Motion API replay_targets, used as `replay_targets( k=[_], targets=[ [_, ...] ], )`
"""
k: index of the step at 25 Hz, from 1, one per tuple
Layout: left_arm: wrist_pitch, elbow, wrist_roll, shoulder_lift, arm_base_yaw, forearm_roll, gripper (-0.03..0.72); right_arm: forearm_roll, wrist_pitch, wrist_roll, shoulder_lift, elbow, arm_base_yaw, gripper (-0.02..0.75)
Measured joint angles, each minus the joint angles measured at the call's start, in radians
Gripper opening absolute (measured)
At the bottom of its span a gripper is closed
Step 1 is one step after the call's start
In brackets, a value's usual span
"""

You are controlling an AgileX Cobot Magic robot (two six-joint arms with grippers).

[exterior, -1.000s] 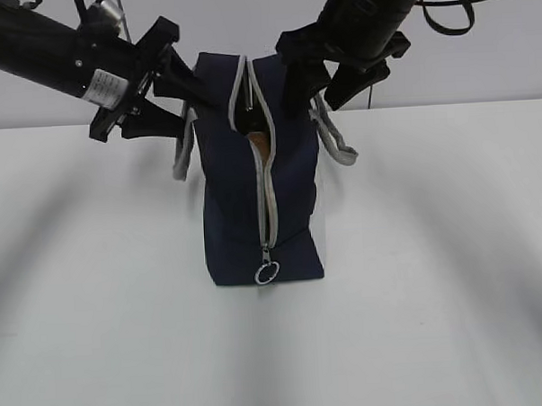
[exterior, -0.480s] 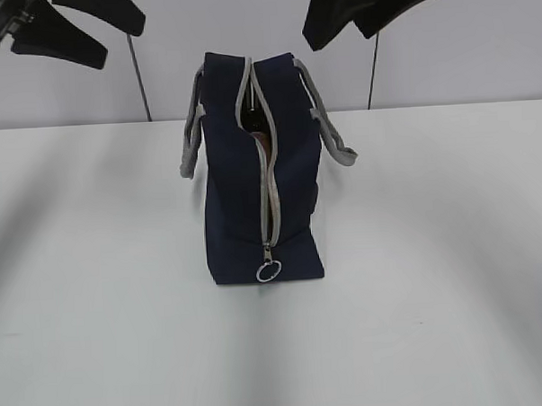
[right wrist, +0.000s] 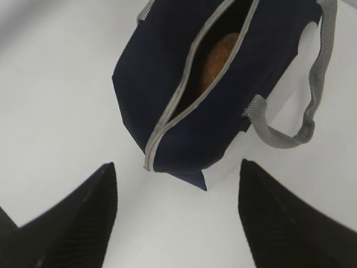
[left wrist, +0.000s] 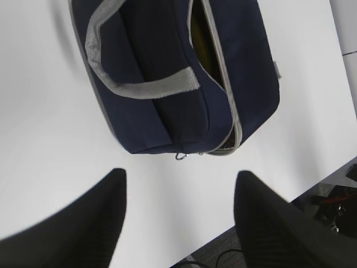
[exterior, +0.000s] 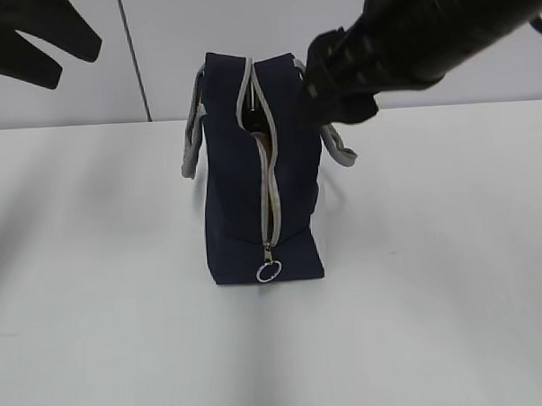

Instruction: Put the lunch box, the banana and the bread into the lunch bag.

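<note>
Right wrist view: bread [right wrist: 218, 60] inside unzipped lunch bag [right wrist: 167, 84]; possibly banana [left wrist: 202, 42]; both end effectors spread, empty.

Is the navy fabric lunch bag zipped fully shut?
No, the navy fabric lunch bag gapes open along its grey zipper, showing the golden-brown bread roll inside.
</note>
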Motion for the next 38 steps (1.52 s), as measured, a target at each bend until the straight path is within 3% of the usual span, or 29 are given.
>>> replay_targets(
  k=[9, 16, 22, 31, 38],
  targets=[
    [0.002, 0.058, 0.002, -0.024, 0.0, 0.001, 0.424, 0.0, -0.801, -0.027, -0.1, 0.538, 0.102, 0.503],
    [0.001, 0.059, 0.003, -0.024, 0.0, 0.002, 0.424, -0.003, -1.228, 0.077, -0.047, 0.784, 0.104, 0.503],
    [0.001, 0.059, 0.003, -0.024, 0.0, 0.003, 0.424, -0.089, -1.31, 0.184, 0.045, 0.854, 0.104, 0.503],
    [0.001, 0.059, 0.003, -0.024, 0.0, 0.023, 0.414, -0.112, -1.478, 0.227, 0.182, 0.862, 0.104, 0.481],
    [0.001, 0.059, 0.003, -0.024, 0.0, 0.046, 0.405, -0.311, -1.565, 0.283, 0.305, 0.862, 0.104, 0.419]
  ],
)
